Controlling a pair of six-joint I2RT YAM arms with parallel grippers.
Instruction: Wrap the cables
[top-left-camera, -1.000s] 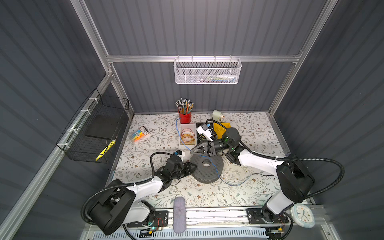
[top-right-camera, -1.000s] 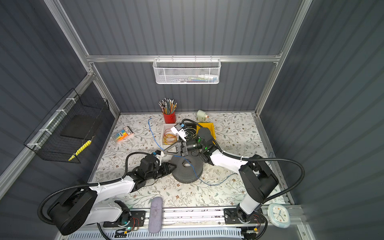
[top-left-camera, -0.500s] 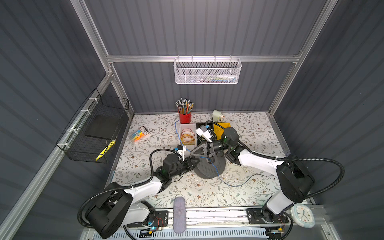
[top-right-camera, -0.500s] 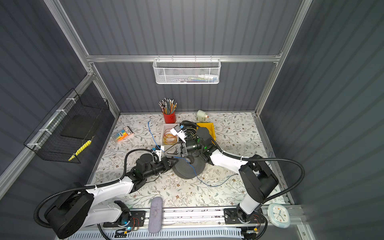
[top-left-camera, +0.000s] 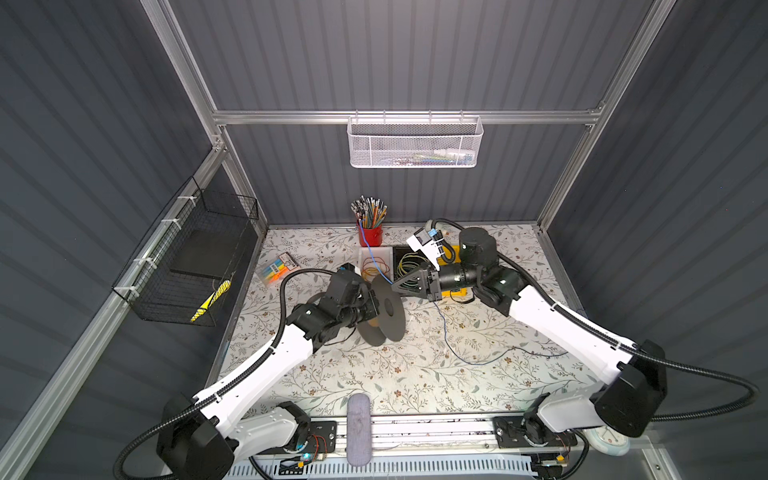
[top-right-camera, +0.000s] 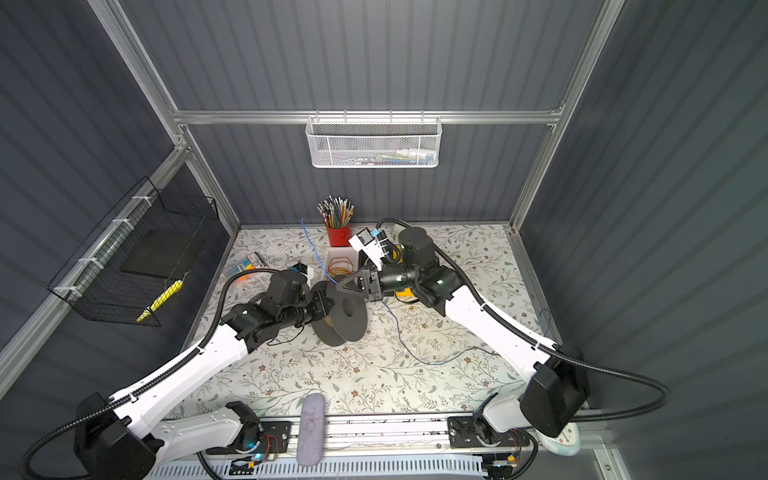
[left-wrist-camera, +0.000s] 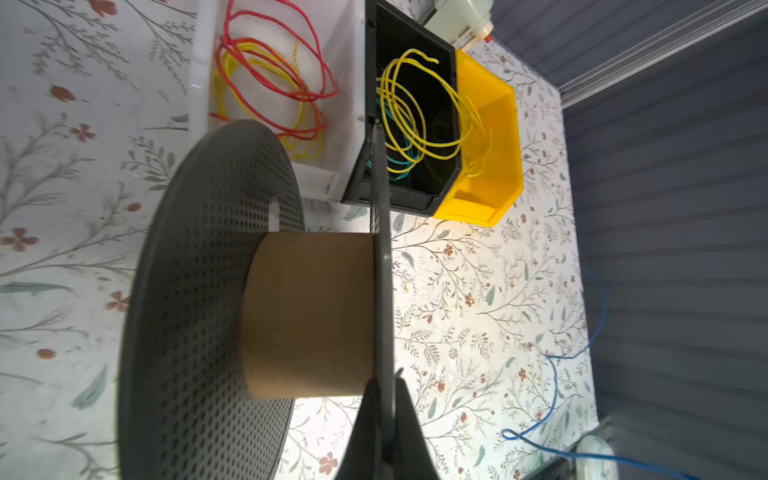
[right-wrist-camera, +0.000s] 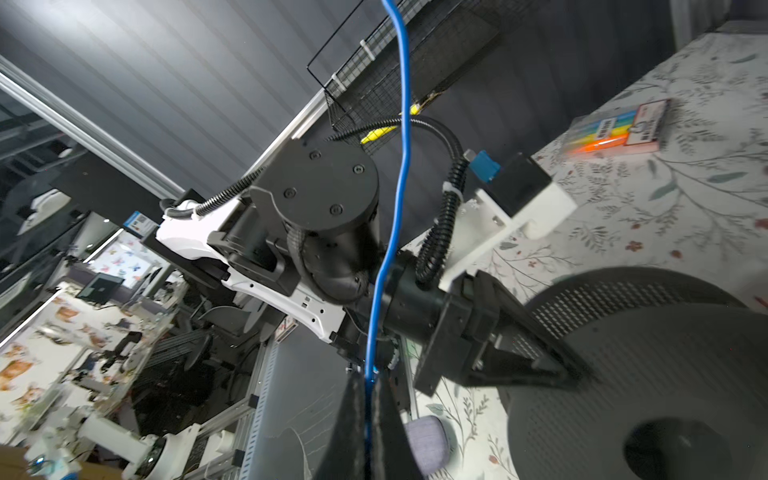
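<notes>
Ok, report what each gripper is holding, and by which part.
The left gripper is shut on the spool, pinching the rim of one flange. The right gripper is shut on the blue wire, partway along its length.

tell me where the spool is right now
The spool is mid-table in both top views, up on edge, clamped by its rim in the left gripper, just nearer the robot than the white tray.

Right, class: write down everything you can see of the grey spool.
The grey spool has two round perforated flanges, plastic by the look, joined by a bare brown cardboard-like core. It stands on edge, axis roughly level. The left end effector is shut on one flange's rim.
</notes>
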